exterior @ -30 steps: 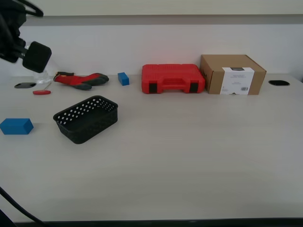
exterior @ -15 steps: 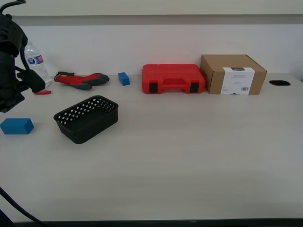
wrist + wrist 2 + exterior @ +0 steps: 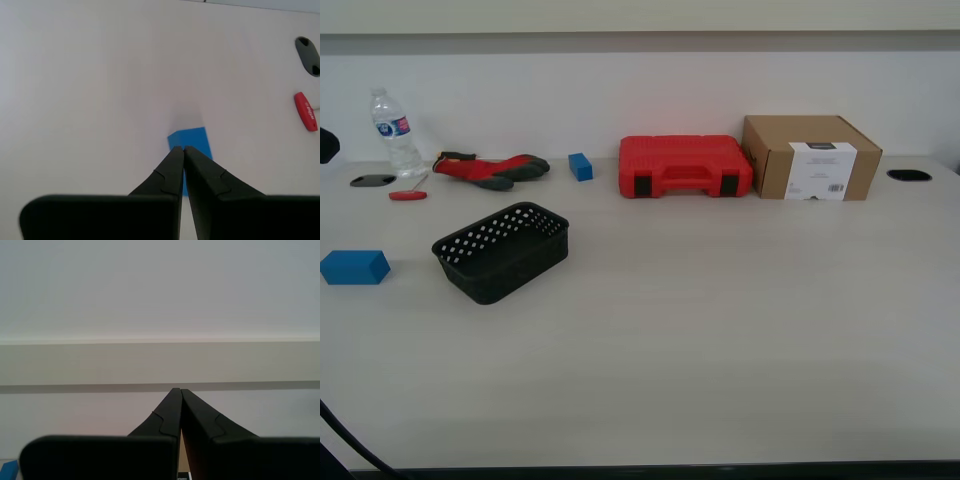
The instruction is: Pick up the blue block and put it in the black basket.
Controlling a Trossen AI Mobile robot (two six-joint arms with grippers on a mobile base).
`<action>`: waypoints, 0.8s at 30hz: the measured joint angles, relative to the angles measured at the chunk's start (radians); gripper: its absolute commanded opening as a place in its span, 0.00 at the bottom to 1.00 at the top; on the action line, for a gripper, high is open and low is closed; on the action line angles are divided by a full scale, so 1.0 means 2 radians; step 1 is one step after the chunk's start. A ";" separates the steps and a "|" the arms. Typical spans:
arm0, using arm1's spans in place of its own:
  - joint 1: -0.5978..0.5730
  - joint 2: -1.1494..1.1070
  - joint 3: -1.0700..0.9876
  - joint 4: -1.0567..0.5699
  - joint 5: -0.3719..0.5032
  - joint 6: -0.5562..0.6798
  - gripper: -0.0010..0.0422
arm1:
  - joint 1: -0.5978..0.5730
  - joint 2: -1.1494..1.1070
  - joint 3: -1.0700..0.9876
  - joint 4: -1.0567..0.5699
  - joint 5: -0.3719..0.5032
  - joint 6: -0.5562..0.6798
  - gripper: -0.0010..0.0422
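The blue block [image 3: 355, 267] lies on the table at the exterior view's left, apart from the black basket [image 3: 502, 250] to its right. The basket is perforated, stands upright and looks empty. In the first wrist view my first gripper [image 3: 184, 148] is shut on nothing and hangs above the blue block [image 3: 192, 139], which shows just past its fingertips. My second gripper [image 3: 176, 390] is shut and empty, pointing at a wall above the table. In the exterior view only a dark bit of an arm [image 3: 325, 145] shows at the left edge.
A small blue cube [image 3: 581, 166], a red tool case [image 3: 685, 166] and a cardboard box [image 3: 810, 157] stand along the back. A water bottle [image 3: 390, 133], red-and-grey gloves [image 3: 490, 168] and a small red tool [image 3: 408, 195] lie at the back left. The table [image 3: 720, 330] is pale.
The arm at the exterior view's left came down from the top corner, then moved almost wholly out of the picture. The block and basket have not moved.
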 measured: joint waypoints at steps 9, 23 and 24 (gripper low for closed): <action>0.000 0.000 0.000 0.000 0.000 0.000 0.02 | 0.011 0.167 0.146 -0.039 0.133 0.042 0.02; 0.000 0.000 0.000 0.000 0.000 0.000 0.02 | 0.038 0.202 0.166 -0.075 0.138 0.080 0.55; 0.000 0.000 0.000 0.000 0.000 0.000 0.02 | 0.038 0.202 0.172 -0.074 0.138 0.072 0.66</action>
